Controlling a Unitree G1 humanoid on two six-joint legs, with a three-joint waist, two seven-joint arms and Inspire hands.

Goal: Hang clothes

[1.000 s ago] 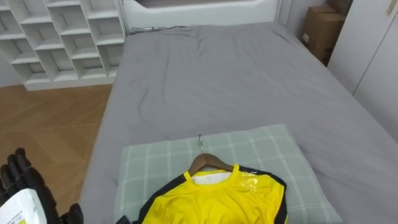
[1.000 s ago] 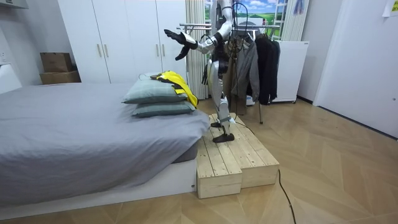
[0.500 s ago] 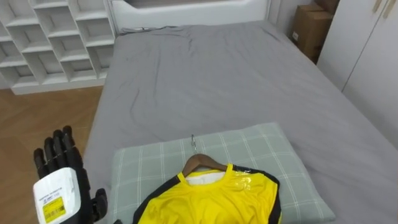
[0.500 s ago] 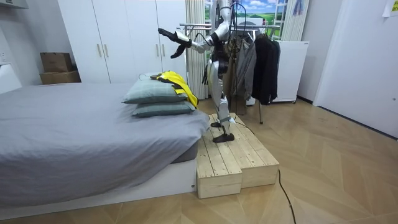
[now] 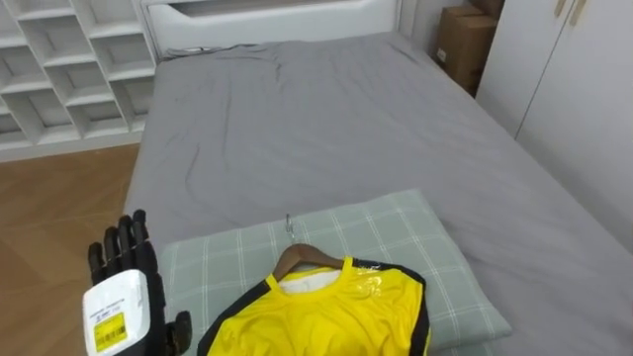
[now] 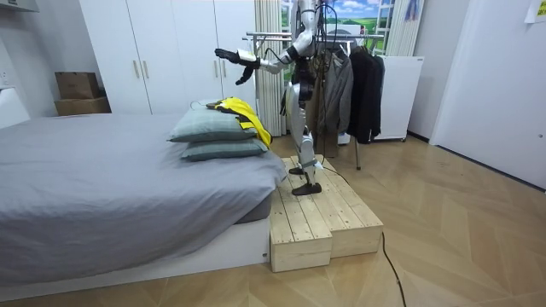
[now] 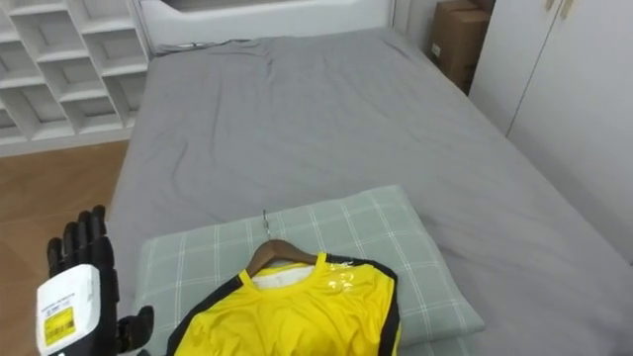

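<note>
A yellow jersey (image 5: 326,316) with black trim lies on a wooden hanger (image 5: 302,259), whose metal hook (image 5: 289,225) points toward the far end of the bed. Both rest on a green checked pillow (image 5: 396,232). My left hand (image 5: 124,287) is raised at the lower left, beside the pillow's left edge and apart from the jersey. It is open with its fingers pointing forward and holds nothing. In the room view I stand on a wooden platform (image 6: 320,213) beside the pillows, with my left hand (image 6: 232,58) stretched out above the jersey (image 6: 239,111).
The grey bed (image 5: 326,119) stretches ahead. White cubby shelves (image 5: 59,59) stand at the far left over wooden floor. A cardboard box (image 5: 463,40) and white wardrobe doors (image 5: 574,89) are on the right. Behind me stands a clothes rack (image 6: 354,81) with dark garments.
My left hand has moved into view beside the pillow and reached further forward over the bed. The eye view has shifted a little; the jersey and hanger lie as before.
</note>
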